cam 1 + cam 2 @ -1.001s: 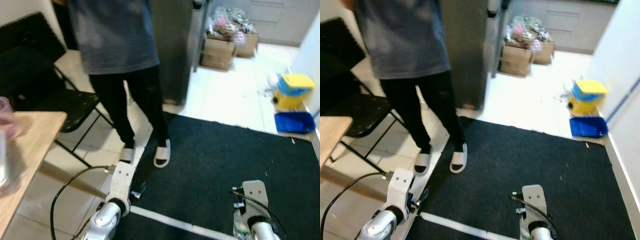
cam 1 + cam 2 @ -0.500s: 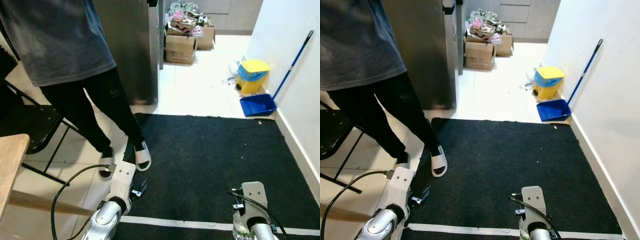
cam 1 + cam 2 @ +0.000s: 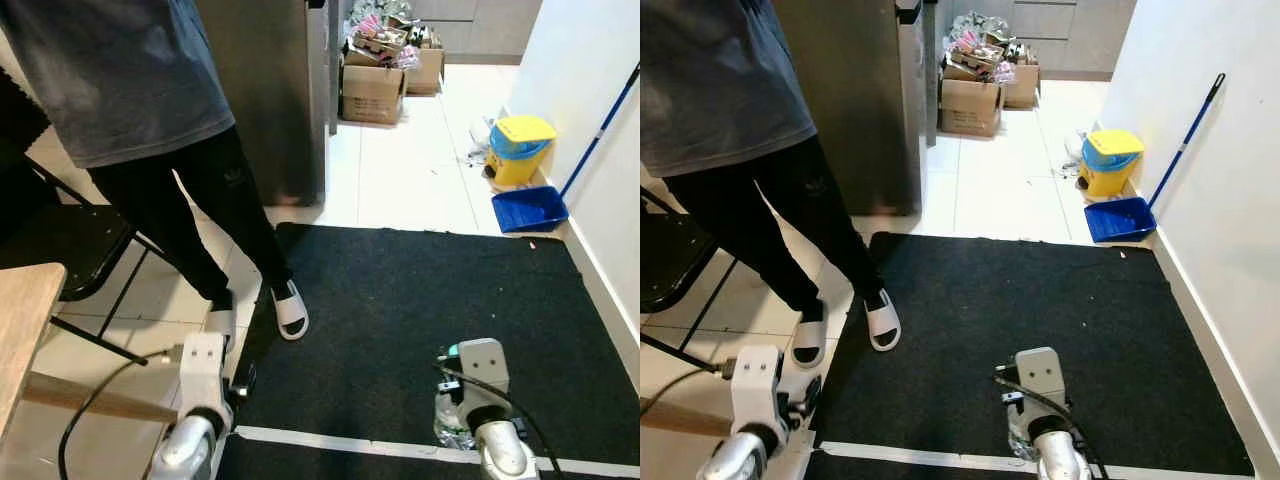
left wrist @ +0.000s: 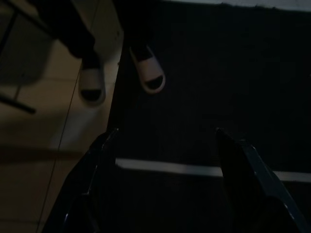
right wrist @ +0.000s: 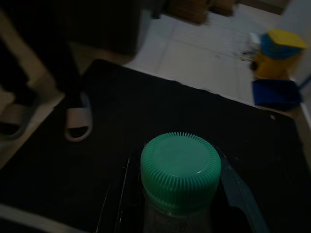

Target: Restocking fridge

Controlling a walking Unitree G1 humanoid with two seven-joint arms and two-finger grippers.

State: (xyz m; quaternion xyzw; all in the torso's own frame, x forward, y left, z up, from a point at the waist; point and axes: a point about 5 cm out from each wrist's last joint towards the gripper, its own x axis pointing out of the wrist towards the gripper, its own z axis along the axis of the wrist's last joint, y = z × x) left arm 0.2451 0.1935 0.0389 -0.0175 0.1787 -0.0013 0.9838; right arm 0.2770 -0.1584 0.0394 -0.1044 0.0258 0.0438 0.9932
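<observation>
Right now, low over the black mat:
Right pincer (image 5: 180,204): clamped round a clear bottle (image 3: 448,425) with a green ribbed cap (image 5: 180,167); its black fingers (image 5: 238,194) sit on either side of the bottle just below the cap. From the head camera the bottle shows under the right wrist, held upright above the mat.
Left pincer (image 4: 165,141): spread wide with nothing between its fingers (image 4: 97,165), hanging over the mat's edge near the white tape line (image 4: 194,170).
Black mat (image 3: 420,290): covers the floor ahead, with the tape line crossing its near end.
Fridge (image 3: 855,100): tall grey body standing ahead and to the left, beyond the mat; its door looks closed.
Person (image 3: 150,90): stands between the robot and the fridge, in a grey shirt, black trousers and white slides (image 3: 290,308), one slide on the mat's edge.
Desk (image 3: 20,320): wooden corner at the far left.
Black chair (image 3: 60,240): beside the desk, behind the person.
Cardboard boxes (image 3: 372,92): on the tiled floor past the fridge, stuffed with packets.
Yellow bin (image 3: 520,148): by the right wall, with a blue dustpan (image 3: 532,208) just beside it.
</observation>
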